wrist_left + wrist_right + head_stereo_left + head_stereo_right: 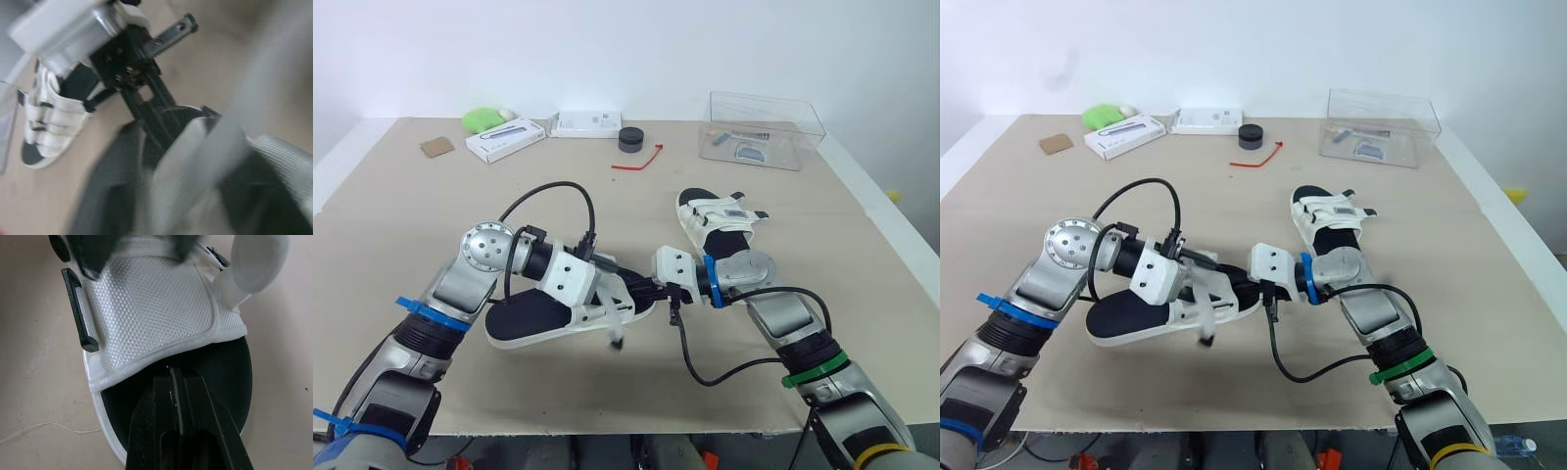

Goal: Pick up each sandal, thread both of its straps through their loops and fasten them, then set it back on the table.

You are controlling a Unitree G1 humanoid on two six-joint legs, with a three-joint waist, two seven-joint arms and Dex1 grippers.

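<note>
Near sandal (533, 318) flat on counter (431, 215). Right claw (172, 378) pinched together, tips over its black footbed by the white strap. Left claw (607, 294) at the strap, partly open.

Bright, even light falls from overhead on the surface (411, 225), leaving only a soft, short shadow under the near sandal (524, 318). The wall (411, 49) glares pale at upper left. The left wrist view is smeared, probably by motion.
</note>
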